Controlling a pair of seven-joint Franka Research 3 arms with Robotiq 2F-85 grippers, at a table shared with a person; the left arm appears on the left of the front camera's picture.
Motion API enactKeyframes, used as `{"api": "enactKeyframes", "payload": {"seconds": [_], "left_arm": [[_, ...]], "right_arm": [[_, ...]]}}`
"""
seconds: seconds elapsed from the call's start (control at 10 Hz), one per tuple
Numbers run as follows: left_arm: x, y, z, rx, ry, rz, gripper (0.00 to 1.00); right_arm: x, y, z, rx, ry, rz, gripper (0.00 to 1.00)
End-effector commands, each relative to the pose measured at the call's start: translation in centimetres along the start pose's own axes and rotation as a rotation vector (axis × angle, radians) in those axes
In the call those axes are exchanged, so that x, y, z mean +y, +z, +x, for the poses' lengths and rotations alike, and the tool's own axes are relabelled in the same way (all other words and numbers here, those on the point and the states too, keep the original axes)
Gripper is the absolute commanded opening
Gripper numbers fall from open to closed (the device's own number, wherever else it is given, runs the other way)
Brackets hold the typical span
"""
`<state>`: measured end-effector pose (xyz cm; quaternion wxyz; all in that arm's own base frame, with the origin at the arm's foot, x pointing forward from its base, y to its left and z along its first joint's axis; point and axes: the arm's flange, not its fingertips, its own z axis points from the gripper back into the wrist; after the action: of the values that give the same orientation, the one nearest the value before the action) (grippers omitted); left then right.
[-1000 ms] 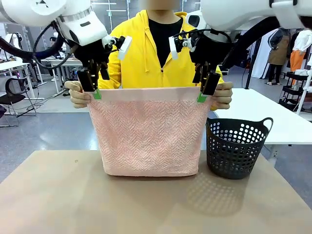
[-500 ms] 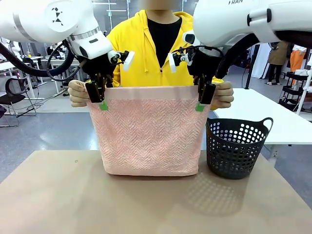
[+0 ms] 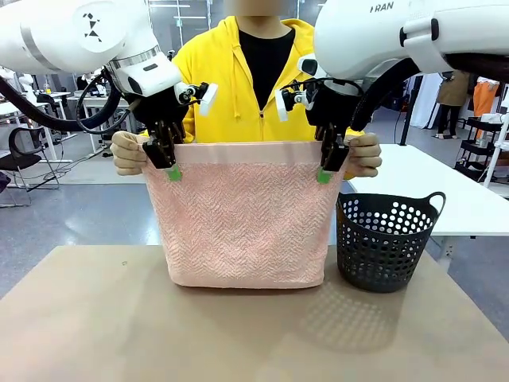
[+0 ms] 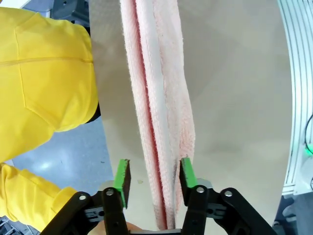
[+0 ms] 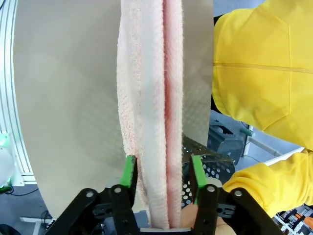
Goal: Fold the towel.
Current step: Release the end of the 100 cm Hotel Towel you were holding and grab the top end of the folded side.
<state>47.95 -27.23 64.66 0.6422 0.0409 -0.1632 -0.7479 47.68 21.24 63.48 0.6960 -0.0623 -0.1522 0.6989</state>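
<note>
The pale pink towel (image 3: 238, 215) hangs doubled over, its lower fold resting on the table (image 3: 95, 318). A person in a yellow hoodie holds its top corners, one hand (image 3: 127, 153) at the left and the other hand (image 3: 366, 155) at the right. My left gripper (image 3: 169, 163) straddles the top edge beside the left hand. In the left wrist view the towel (image 4: 161, 98) runs between the left gripper (image 4: 154, 178) jaws; one pad touches it and the other stands apart, open. My right gripper (image 3: 324, 165) straddles the right end. There the towel (image 5: 146, 98) nearly fills the right gripper (image 5: 162, 172) jaws.
A black perforated basket (image 3: 386, 239) stands on the table just right of the towel, below my right gripper. The person stands at the far edge. A white table (image 3: 445, 191) lies behind to the right. Bare tabletop stretches in front of the towel.
Both grippers have come down and inward onto the towel's top edge, and their jaws have narrowed around it. The towel and the person's hands have stayed put.
</note>
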Motion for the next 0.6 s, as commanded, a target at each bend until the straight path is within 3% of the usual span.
{"api": "enactKeyframes", "payload": {"seconds": [0.0, 0.2, 0.5], "left_arm": [[-0.65, 0.13, -0.67, -0.026, -0.004, -0.016, 0.0], [-0.77, 0.27, -0.72, -0.018, -0.002, -0.023, 0.0], [-1.07, 0.35, -1.05, -0.014, 0.007, -0.028, 0.0]], "right_arm": [[0.16, -0.17, -0.23, -0.003, 0.0, 0.003, 0.14], [0.34, -0.19, 0.0, 0.002, 0.003, 0.004, 0.0], [0.34, -0.27, -0.03, 0.004, 0.001, 0.003, 0.0]]}}
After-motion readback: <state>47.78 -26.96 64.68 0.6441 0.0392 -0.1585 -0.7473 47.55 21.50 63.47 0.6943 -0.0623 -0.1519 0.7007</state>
